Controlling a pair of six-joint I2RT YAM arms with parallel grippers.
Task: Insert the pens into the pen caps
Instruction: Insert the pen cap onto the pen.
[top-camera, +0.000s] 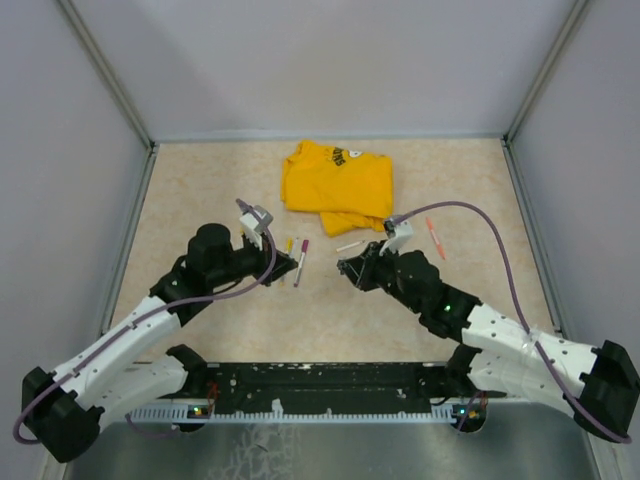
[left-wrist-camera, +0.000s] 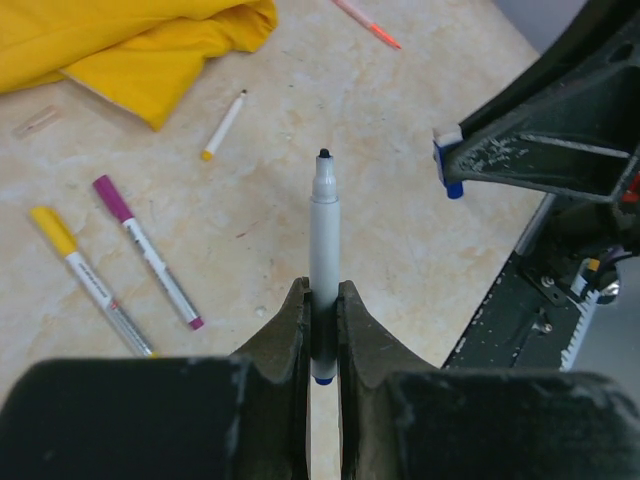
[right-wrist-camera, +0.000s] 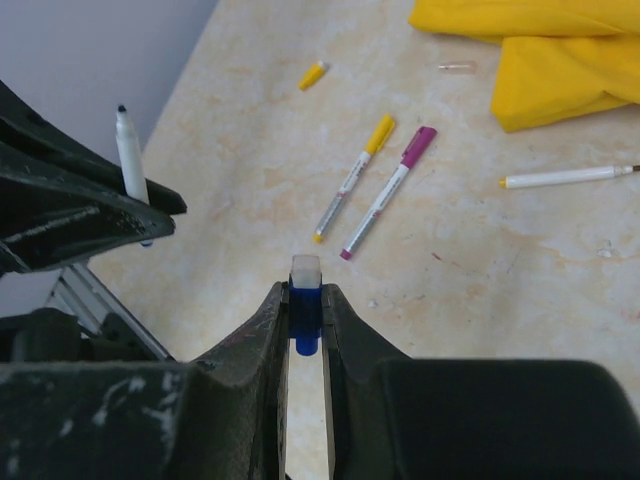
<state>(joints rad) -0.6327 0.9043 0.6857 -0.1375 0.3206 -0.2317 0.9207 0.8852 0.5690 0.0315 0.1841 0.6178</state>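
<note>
Probably a robotics lab's test cell: plain grey panels (top-camera: 300, 60) and aluminium posts (top-camera: 105, 70) box in a beige worktop (top-camera: 200, 190). Behind the left pincer (top-camera: 297, 264) and right pincer (top-camera: 345, 268), a black mounting rail (top-camera: 330, 378) anchors two robot arms (top-camera: 130, 340).

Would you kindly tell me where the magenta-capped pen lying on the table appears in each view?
Top external: magenta-capped pen at picture centre, below the yellow T-shirt.
Left wrist: the pen lies lower left, right of the yellow-capped pen.
Right wrist: the pen lies upper centre, again right of the yellow-capped one.
Shared landmark: the yellow T-shirt, in all three views.
</note>
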